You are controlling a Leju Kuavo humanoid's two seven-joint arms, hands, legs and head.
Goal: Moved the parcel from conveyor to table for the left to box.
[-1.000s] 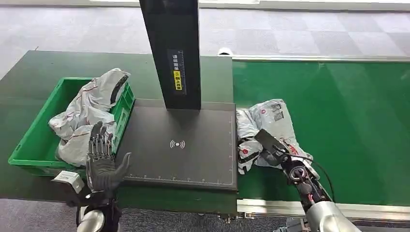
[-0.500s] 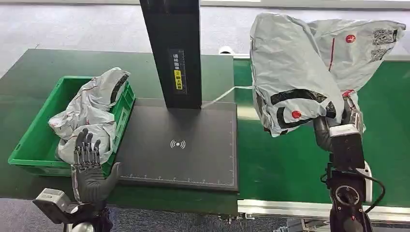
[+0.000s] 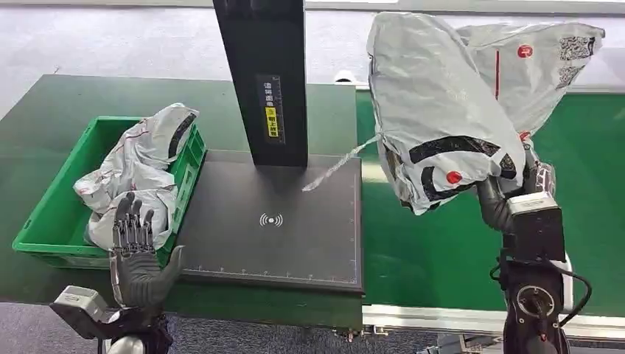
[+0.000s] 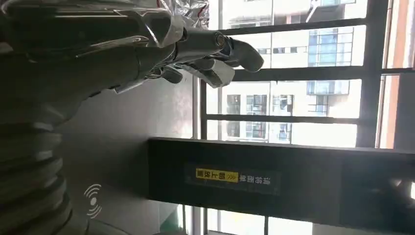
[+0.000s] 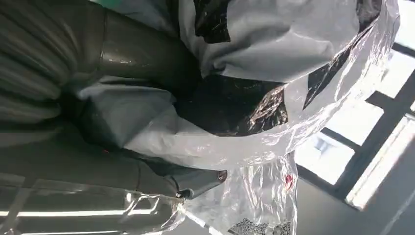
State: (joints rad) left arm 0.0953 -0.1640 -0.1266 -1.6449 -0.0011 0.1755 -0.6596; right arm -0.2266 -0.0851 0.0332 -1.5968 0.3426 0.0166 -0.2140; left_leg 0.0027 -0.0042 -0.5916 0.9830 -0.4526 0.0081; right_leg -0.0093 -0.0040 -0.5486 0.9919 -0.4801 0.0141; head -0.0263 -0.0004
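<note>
My right hand holds a large grey plastic parcel with black and red marks high above the green conveyor. In the right wrist view the crumpled parcel wraps over the thumb and fingers. A clear strip hangs from the parcel over the black table pad. My left hand is raised at the pad's near left corner, fingers spread and holding nothing. The left hand also appears in the left wrist view, fingers extended. A green box at the left holds several similar parcels.
A black scanner column rises from the far edge of the pad, between the box and the lifted parcel. The dark green tabletop surrounds the box. The conveyor's metal rail runs along its near edge.
One second ago the parcel lay on the conveyor under my right hand; it has since been lifted high and now shifts slightly left toward the pad. My left hand has risen a little.
</note>
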